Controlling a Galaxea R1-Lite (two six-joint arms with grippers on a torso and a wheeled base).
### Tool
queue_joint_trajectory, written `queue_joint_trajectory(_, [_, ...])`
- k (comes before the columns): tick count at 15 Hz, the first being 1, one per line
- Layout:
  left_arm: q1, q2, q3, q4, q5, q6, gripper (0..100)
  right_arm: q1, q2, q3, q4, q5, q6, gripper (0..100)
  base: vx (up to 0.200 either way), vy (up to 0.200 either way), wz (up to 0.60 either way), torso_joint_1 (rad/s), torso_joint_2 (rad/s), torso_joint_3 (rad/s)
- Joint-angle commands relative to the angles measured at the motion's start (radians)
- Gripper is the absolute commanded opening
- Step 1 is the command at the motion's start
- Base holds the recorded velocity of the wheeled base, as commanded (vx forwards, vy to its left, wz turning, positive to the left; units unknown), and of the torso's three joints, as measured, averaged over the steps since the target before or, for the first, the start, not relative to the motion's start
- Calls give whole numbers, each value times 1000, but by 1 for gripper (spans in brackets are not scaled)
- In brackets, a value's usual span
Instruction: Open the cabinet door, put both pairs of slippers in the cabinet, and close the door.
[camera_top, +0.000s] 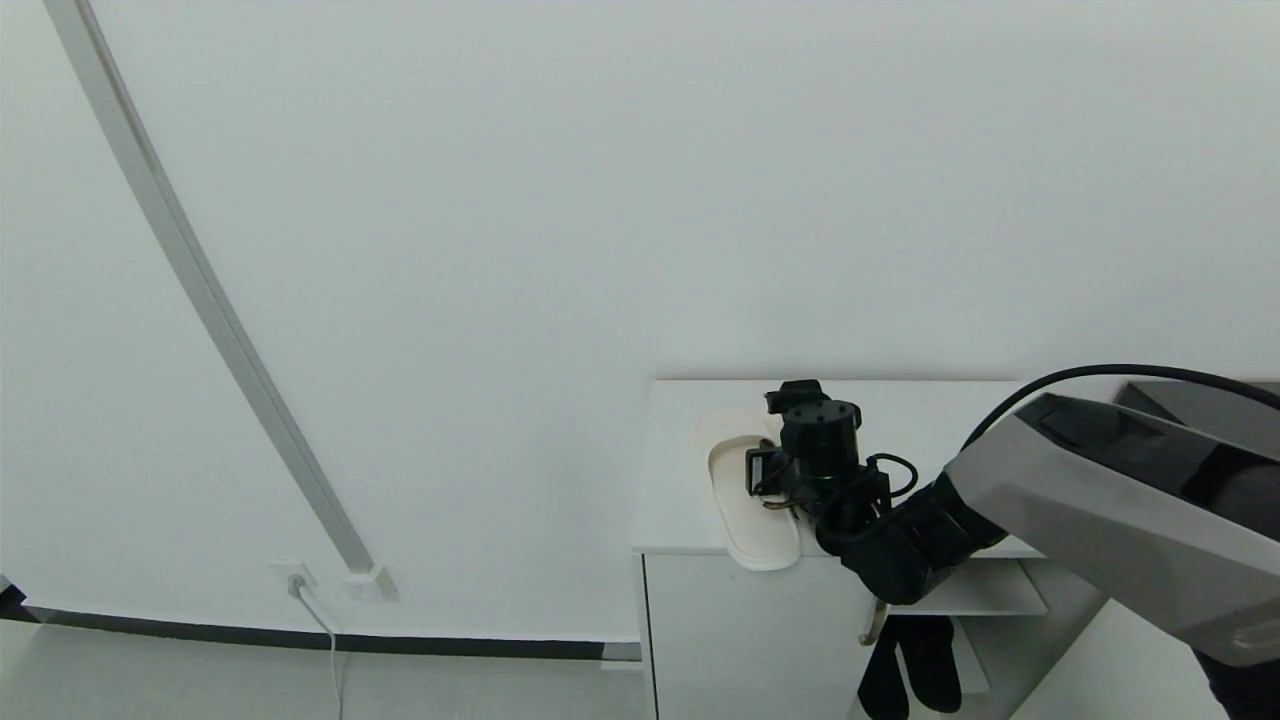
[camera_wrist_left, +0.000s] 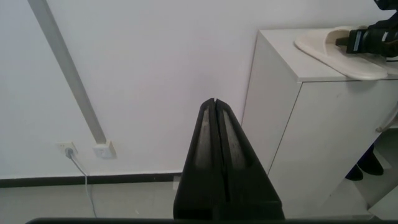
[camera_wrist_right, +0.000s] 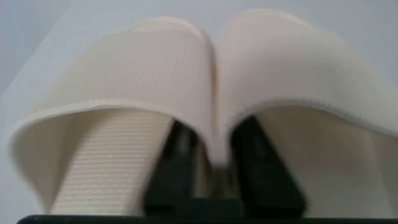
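Right end effector: at the lower centre-right of the head view, over the cabinet top. Its two dark fingers sit one inside each slipper's strap opening, pinching the two adjoining strap walls between them.
Cream slippers: the pair lies side by side and touching on top of the white cabinet, near its left edge, held by the right end effector.
Axis: their long axis runs from the back of the cabinet top towards the front, and the near end juts past the front edge.
Texture: the wide, arched straps have a fine ribbed weave and a soft rolled edge. The outline is a smooth, rounded oval.
Left end effector: its fingers are pressed flat together with nothing between them. It is well apart from the cabinet, in front of the wall.
Black slippers: stand below a shelf inside the cabinet, at the lower right of the head view.
Cabinet: boxy, with smooth matt white panels.
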Motion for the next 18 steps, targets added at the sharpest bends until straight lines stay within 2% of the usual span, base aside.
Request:
queue_joint_trajectory(1, [0,0,0,0,0,0,0,1,0,5,-2,0,0,0,0,0,0,0,0,0])
queue_joint_trajectory(4, [0,0,0,0,0,0,0,5,-63,49,-19,13,-8,0,0,0,0,0,0,0])
queue_joint_trajectory(10, [0,2,0,0,0,0,0,56,-433,328,-37,148,-65,0,0,0,0,0,0,0])
queue_joint_trajectory(13, [0,0,0,0,0,-2,0,99,-637,459,93,272,-66,0,0,0,0,0,0,0])
queue_joint_trajectory(16, [0,0,0,0,0,-2,0,128,-770,520,213,404,-65,0,0,0,0,0,0,0])
queue_joint_trajectory(18, [0,2,0,0,0,-2,0,151,-810,548,250,444,-65,0,0,0,0,0,0,0])
